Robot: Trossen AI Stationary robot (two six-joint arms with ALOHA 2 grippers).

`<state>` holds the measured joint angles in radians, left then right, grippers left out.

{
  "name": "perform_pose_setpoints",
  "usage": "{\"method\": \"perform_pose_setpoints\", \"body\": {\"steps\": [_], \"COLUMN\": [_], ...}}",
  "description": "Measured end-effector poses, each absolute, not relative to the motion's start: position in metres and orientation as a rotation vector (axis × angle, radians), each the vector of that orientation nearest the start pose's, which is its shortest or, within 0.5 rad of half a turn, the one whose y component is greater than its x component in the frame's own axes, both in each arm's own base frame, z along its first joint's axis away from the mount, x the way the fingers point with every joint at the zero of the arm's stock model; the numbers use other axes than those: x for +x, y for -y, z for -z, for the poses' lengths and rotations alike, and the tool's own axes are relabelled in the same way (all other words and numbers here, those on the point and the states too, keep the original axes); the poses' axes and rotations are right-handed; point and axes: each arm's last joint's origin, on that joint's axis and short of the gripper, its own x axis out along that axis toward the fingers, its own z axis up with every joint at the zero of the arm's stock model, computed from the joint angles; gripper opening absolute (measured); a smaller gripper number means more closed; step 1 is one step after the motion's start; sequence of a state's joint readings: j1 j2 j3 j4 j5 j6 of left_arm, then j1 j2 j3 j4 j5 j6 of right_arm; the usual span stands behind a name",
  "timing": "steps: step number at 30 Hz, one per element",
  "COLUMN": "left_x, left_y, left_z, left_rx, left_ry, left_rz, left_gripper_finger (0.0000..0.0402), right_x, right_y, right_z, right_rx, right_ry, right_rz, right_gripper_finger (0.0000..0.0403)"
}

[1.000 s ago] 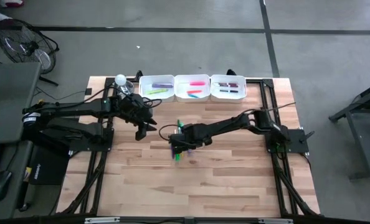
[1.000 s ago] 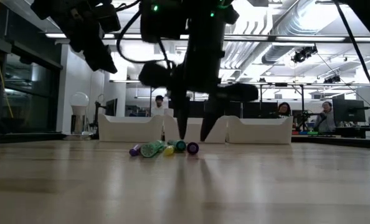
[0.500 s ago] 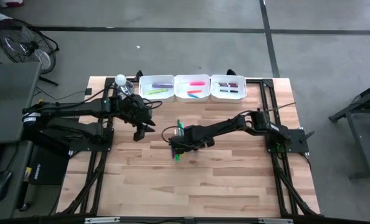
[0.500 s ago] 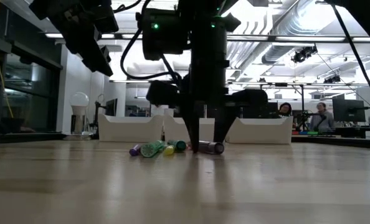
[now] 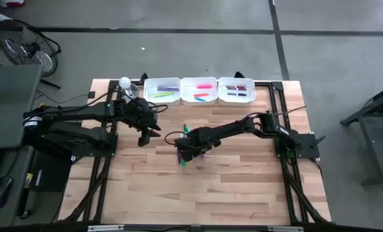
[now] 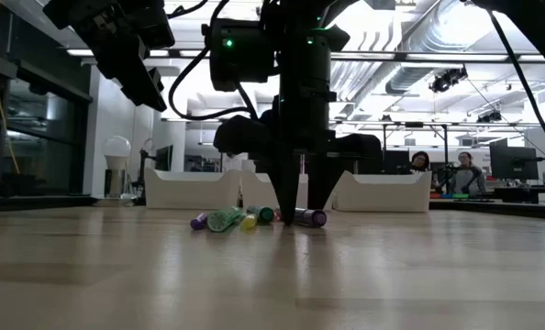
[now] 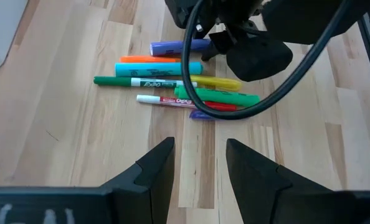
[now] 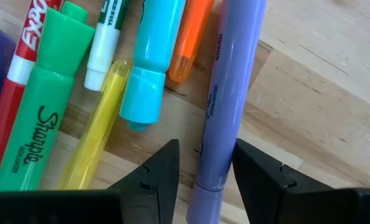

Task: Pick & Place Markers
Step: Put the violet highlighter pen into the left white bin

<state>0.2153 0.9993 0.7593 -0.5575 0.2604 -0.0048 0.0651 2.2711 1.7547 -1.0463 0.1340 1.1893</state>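
Observation:
Several markers lie in a loose pile point(image 5: 190, 145) on the wooden table's middle. In the right wrist view I see a red one point(image 8: 14, 118), a green Sharpie point(image 8: 38, 137), a yellow point(image 8: 94, 146), a cyan point(image 8: 151, 62), an orange point(image 8: 191, 43) and a light purple marker point(image 8: 225, 106). My right gripper point(image 8: 207, 171) is down at the table, open, with its fingers on either side of the purple marker point(image 6: 311, 218). My left gripper point(image 7: 200, 165) hangs open above the table, left of the pile point(image 5: 146, 136). My right gripper comes from above, pointing down, with its fingers across the light purple marker near one end point(image 8: 213, 177). One finger point(image 8: 260, 171) stands right against the marker's side; I cannot tell whether it touches. The marker lies flat on the table.
Three white trays point(image 5: 147, 90) point(image 5: 198, 101) point(image 5: 252, 90) stand in a row at the far edge, each with some markers inside. A white ball-like object point(image 5: 124, 82) sits by the left tray. Bare wood lies toward the near edge.
My right gripper has come down onto the table at the pile's right end, and the gap between its fingers has narrowed in the last half second. The purple marker has turned from end-on to lying sideways in the low view, now between the fingers.

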Motion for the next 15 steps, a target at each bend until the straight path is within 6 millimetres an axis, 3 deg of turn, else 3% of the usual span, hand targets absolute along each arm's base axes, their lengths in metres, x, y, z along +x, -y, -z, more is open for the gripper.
{"method": "perform_pose_setpoints", "body": {"steps": [15], "left_x": [0.1925], "left_y": [-0.0345], "left_z": [-0.2563], "left_rx": [-0.22], "left_ry": [-0.788], "left_rz": [0.03], "left_gripper_finger": [0.0143], "right_x": [0.432], "right_y": [-0.0222], "right_z": [-0.1395], "right_rx": [0.706], "right_ry": [-1.324], "right_rz": [0.914], "right_gripper_finger": [0.0057]}}
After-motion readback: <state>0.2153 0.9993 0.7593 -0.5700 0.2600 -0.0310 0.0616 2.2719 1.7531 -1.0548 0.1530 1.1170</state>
